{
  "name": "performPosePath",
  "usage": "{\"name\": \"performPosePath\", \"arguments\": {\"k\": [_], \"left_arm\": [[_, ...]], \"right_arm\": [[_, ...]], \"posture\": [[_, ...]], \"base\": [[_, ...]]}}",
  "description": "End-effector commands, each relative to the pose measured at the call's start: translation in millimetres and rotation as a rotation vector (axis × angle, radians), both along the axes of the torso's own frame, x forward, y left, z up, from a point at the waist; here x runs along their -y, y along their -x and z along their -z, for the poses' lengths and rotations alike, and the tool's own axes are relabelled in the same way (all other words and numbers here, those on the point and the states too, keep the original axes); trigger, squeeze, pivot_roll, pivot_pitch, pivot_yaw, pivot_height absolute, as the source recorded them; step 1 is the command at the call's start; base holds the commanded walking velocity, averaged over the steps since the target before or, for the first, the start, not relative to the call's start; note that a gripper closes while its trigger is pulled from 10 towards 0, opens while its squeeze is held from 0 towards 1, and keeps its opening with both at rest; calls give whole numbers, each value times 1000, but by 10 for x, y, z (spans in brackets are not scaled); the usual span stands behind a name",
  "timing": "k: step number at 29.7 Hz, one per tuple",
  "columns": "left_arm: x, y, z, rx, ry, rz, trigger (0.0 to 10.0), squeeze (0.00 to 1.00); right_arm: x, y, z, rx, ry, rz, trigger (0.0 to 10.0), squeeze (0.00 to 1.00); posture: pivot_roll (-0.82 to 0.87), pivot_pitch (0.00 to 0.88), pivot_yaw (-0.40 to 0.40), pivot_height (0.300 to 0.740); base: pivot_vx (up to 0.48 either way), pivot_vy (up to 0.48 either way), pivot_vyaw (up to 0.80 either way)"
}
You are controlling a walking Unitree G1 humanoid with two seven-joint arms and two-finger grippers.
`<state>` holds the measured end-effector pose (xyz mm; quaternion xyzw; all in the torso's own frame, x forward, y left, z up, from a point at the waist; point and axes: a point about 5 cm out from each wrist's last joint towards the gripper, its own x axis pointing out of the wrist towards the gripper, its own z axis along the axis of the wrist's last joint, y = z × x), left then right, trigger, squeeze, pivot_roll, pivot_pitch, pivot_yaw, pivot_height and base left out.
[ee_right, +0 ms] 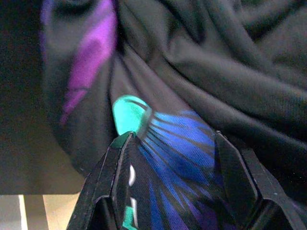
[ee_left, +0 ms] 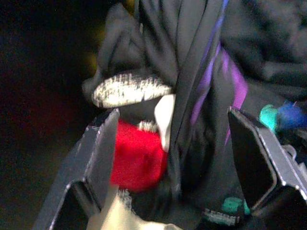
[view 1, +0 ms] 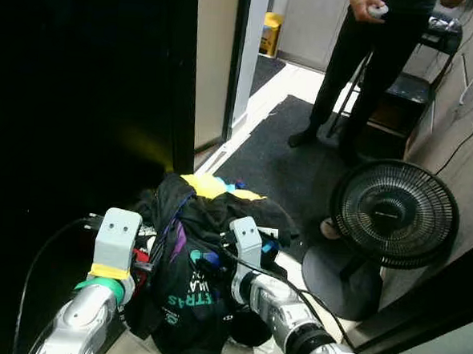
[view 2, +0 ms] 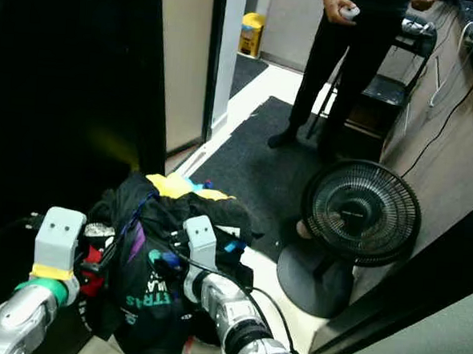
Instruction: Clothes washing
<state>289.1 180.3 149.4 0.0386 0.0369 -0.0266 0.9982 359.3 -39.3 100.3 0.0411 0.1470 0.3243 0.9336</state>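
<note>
Left gripper [ee_left: 172, 143] fingers spread apart, straddling black garment folds. Right gripper [ee_right: 168, 158] fingers apart, blue-teal print between them, grip not confirmed. Clothes bundle [view 1: 191, 254] held between both arms, 6 o'clock in head view. Fan [view 1: 393, 212] at 3 o'clock; person [view 1: 364, 64] at 1 o'clock on dark mat [view 1: 278, 155].

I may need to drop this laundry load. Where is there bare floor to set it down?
Free: the dark mat between the doorway and the fan, short of the person. Crowded: both the left hand and right hand press into the clothes bundle, and the fan's base fills the floor to its right.
</note>
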Motion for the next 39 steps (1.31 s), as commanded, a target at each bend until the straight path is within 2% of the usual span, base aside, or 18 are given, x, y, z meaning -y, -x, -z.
{"name": "performPosePath", "arguments": {"k": [1,3,9,14,15,16,17,18,25,31,35,39], "left_arm": [[-10,72,69,-38,-5,-7,10000,0],[-24,123,83,-50,-11,-10,10000,0],[-28,151,87,-56,-10,-16,10000,0],[-20,140,76,-55,-7,-18,10000,0],[-16,133,71,-53,-6,-17,10000,0],[-14,130,65,-53,-6,-16,10000,0],[-14,130,65,-53,-6,-16,10000,0],[-13,131,61,-54,-7,-16,10000,0],[-18,146,59,-60,-9,-15,10000,0],[-17,145,61,-60,-10,-15,10000,0],[-10,133,54,-56,-8,-14,10000,0],[-5,117,48,-52,-5,-14,10000,0]], "right_arm": [[30,57,140,-71,8,26,10000,0],[36,72,182,-94,37,33,10000,0],[58,92,237,-115,70,44,10000,0],[164,72,271,-110,102,140,10000,0],[201,63,275,-111,103,163,4196,0],[223,58,277,-114,100,173,3647,0],[223,58,277,-114,100,173,3647,0],[233,57,276,-118,90,173,0,0],[241,69,289,-147,32,170,0,0],[222,65,272,-138,20,164,0,0],[226,31,207,-106,-18,169,0,0],[286,-62,39,-22,-69,193,0,0]], "posture": [[135,309,-2,740],[148,328,-4,740],[148,328,-4,740],[141,321,-9,740],[142,320,-8,740],[142,320,-7,740],[142,320,-7,740],[142,321,-6,740],[145,318,-4,740],[144,312,-7,740],[141,302,-8,740],[137,294,-8,740]], "base": [[0,0,0],[0,0,0],[0,0,0],[0,0,0],[0,0,0],[0,0,0],[0,0,0],[0,0,0],[0,0,0],[0,0,0],[0,0,0],[0,0,0]]}}
